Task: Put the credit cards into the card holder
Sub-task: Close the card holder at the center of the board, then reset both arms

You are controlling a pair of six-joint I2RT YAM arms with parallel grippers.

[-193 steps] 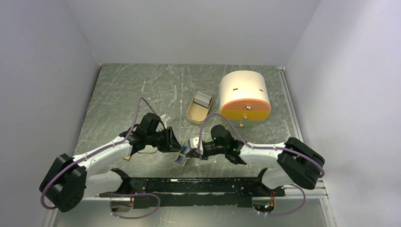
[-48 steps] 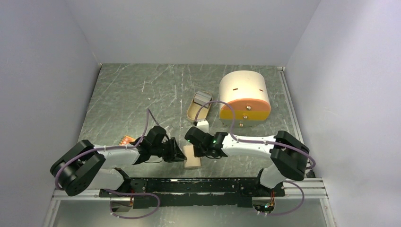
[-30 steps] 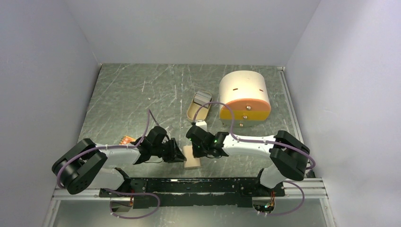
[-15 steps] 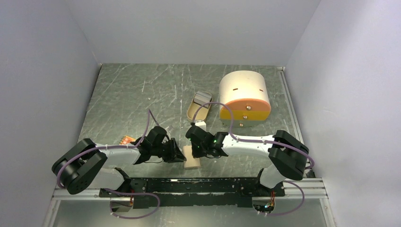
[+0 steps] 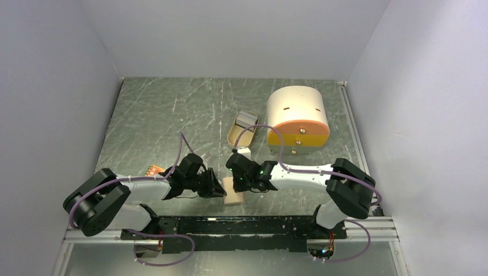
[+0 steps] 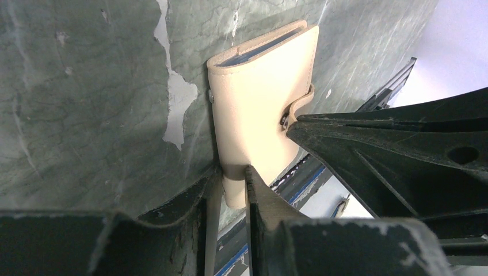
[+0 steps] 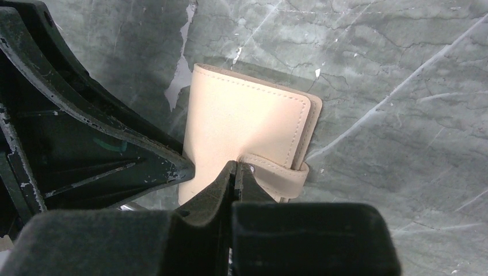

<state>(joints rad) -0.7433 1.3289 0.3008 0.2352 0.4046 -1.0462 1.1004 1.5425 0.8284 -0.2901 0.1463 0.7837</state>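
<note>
My left gripper [image 6: 233,170] is nearly closed. Its two fingers [image 6: 256,192] sit narrow around the near end of the holder [image 6: 259,109], which pokes between them at the bottom of the left wrist view and looks pinched there. My right gripper [image 7: 235,165] has its fingers pressed together with no gap, the tips touching the tab [image 7: 276,172] on the holder's edge (whether any of the tab is caught between them I cannot tell). The holder lies flat and folded on the table [image 5: 161,109], low in the middle of the overhead view. It is between the two grippers, which come at it from left and right. The edge of a blue card [image 6: 253,54] shows inside the fold at the holder's far end, upper middle of the left wrist view. Further out, above the holder in the overhead view, sits the tray [image 5: 233,138] with something greyish at its upper end, too small to name. Just right of the tray stands the box [image 5: 296,112]. An orange piece [image 5: 152,170] lies just above the left arm, left of centre.
</note>
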